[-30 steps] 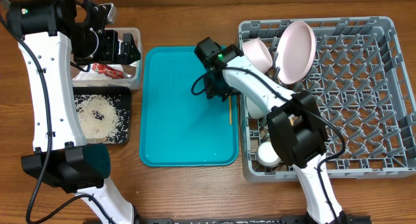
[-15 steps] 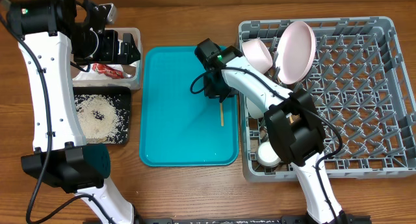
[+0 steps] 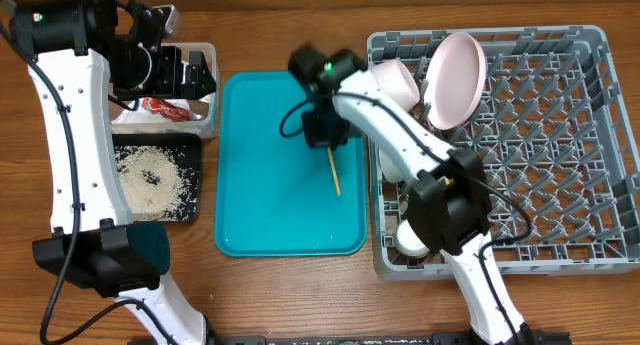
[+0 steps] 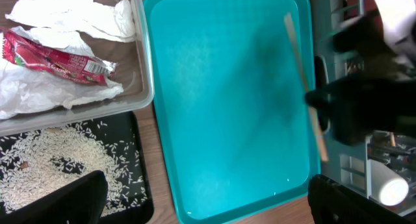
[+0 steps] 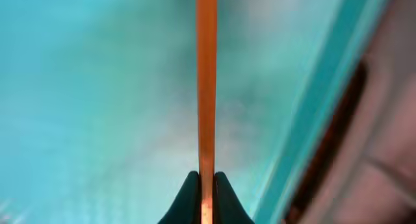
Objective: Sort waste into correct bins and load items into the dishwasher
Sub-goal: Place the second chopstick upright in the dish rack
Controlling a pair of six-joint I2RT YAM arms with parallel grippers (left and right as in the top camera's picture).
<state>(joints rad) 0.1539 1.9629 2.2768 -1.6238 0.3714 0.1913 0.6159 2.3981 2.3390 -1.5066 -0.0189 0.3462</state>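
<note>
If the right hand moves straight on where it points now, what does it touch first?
The right hand grips a thin wooden chopstick; its tip would probably reach the large teal plastic serving tray first, though depth is unclear.

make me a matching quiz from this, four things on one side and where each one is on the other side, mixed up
Things:
1. chopstick
2. red wrapper
3. rice
4. pink plate

Places:
A. in the black tray
B. in the grey rack
C. pinched in the right gripper
D. in the clear tub

Pairs: 1-C, 2-D, 3-A, 4-B
</note>
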